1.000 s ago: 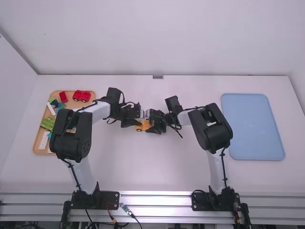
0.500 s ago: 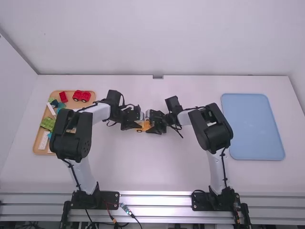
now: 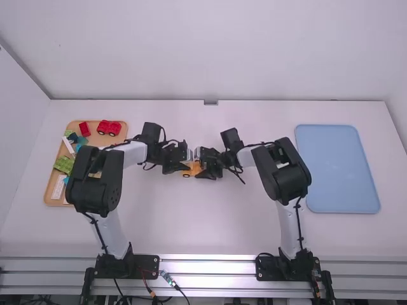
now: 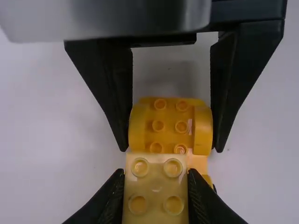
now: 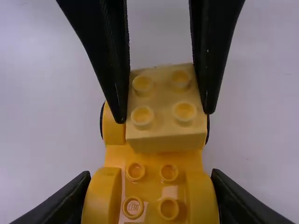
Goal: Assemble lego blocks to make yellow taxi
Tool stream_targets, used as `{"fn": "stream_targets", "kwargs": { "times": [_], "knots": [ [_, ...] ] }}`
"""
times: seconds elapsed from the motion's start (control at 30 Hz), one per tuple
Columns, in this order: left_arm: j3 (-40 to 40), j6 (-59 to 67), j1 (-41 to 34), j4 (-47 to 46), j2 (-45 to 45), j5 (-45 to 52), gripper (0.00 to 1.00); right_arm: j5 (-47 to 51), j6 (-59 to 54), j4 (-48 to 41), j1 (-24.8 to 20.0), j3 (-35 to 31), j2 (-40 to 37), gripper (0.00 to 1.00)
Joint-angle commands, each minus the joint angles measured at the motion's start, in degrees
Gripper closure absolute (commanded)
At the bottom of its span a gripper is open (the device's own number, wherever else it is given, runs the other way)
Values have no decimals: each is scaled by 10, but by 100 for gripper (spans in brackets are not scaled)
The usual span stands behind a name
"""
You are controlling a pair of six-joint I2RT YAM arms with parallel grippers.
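At mid worktop (image 3: 210,222), our left tool (image 4: 156,173) is closed on the pale block (image 4: 155,189) and our right tool (image 5: 152,174) on the taxi base (image 5: 161,158), likely light, stiff plastic we'd grip side-on.

A robotics lab, judging by mounted arms (image 3: 95,181), metal rails (image 3: 206,267), trailing cables (image 3: 168,278)
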Motion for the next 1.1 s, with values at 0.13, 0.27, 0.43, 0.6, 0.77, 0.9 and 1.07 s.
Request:
{"fn": "stream_targets", "kwargs": {
  "times": [0.13,0.27,0.43,0.6,0.77,0.9,1.07],
  "knots": [
    [-9,-19,0,-13,-13,-3,98,-1,-10,-12,-2,0,-14,44],
    [3,-12,-3,-49,-13,-3,98,0,-9,-11,-3,0,-14,45],
    [15,16,-5,-81,-13,-10,98,1,-10,-12,-3,0,-14,45],
    [16,16,-5,-83,-13,-17,98,-1,-20,-18,-3,0,-14,48],
    [16,16,-5,-83,-13,-15,98,0,-19,-18,-3,0,-14,48],
    [16,16,-4,-82,-13,0,98,0,-19,-20,-3,0,-14,48],
    [16,16,-7,-82,-13,4,98,1,-20,-27,-3,2,-14,49]
  ]
}}
